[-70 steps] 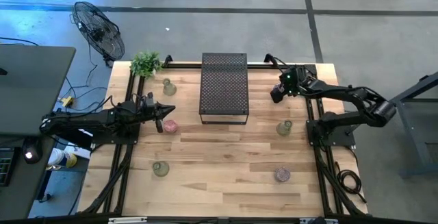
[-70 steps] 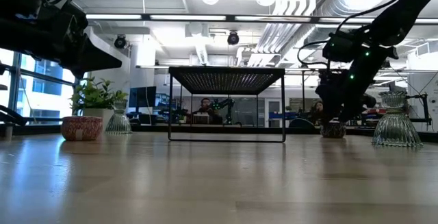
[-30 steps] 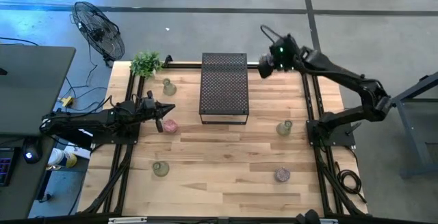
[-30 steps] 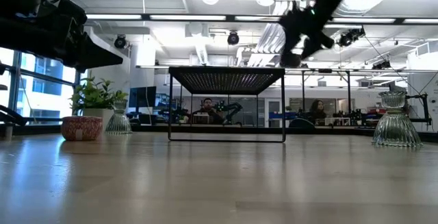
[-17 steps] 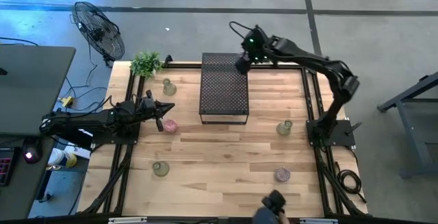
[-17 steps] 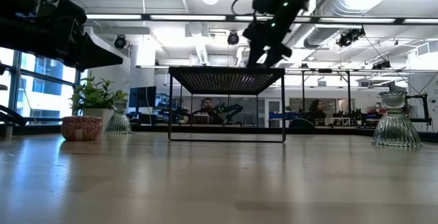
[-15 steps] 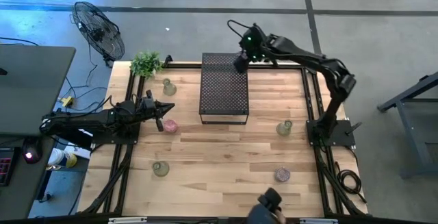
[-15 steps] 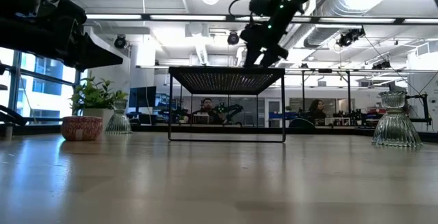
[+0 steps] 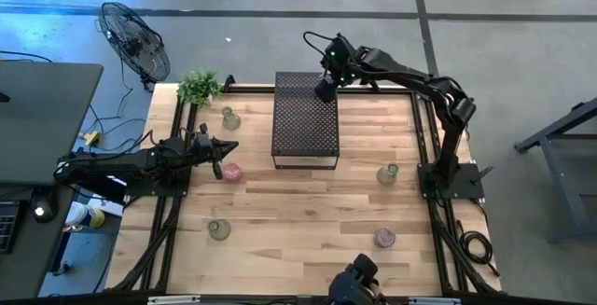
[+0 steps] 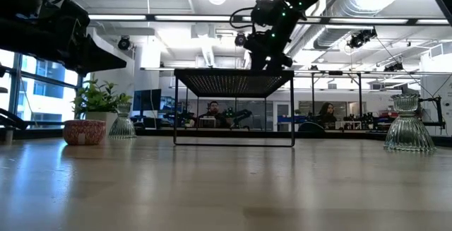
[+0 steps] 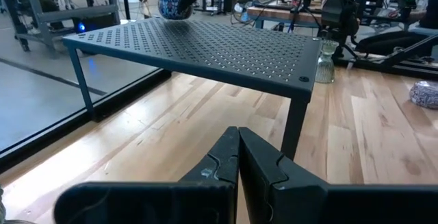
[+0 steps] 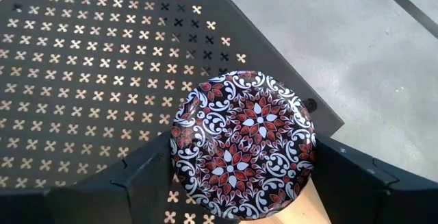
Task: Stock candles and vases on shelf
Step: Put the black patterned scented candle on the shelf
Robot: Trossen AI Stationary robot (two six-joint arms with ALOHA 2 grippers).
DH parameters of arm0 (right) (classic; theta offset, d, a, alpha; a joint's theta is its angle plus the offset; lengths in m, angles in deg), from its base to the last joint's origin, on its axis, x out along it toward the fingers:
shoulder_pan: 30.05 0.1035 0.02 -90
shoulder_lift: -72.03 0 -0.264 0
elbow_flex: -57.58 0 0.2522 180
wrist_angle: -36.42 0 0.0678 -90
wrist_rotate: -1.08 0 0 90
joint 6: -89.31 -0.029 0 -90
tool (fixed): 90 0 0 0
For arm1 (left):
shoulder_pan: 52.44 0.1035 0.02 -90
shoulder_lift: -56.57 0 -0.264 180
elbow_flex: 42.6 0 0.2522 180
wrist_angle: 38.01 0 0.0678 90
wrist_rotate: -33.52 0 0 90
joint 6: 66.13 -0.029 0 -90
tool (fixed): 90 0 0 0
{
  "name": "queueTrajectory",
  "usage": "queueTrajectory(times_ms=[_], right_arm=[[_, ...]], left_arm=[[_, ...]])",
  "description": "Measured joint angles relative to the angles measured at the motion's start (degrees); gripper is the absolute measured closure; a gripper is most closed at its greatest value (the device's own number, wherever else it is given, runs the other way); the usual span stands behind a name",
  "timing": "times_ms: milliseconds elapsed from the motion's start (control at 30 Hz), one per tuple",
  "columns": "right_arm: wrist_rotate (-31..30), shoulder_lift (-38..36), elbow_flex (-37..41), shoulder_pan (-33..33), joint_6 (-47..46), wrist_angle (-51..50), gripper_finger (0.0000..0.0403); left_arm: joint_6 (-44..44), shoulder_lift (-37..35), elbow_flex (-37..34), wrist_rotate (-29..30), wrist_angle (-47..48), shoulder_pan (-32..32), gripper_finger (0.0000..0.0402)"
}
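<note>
At the table's left, the left gripper (image 9: 229,149) waits with jaws clenched on nothing, just beside a squat pink jar candle (image 9: 232,171). Further right, the right gripper (image 12: 226,183) grasps a round candle with a red-and-white patterned lid (image 12: 243,144) over the far right corner of the black perforated-metal shelf (image 9: 304,118). Placement seems underway; next comes lowering and releasing. Greenish glass vases (image 9: 387,173) remain on the wood table (image 9: 308,221), not obstructing.

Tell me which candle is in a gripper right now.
The candle with the patterned lid, held by the right gripper over the shelf's far corner; the others sit on the table.
</note>
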Motion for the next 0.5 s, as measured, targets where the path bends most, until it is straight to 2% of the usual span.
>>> queueTrajectory(times_ms=[500], right_arm=[[0.1,0.2,0.0,0.7,1.0,-0.1,0.011]], left_arm=[[0.4,0.0,0.1,0.0,0.0,0.0,0.0401]])
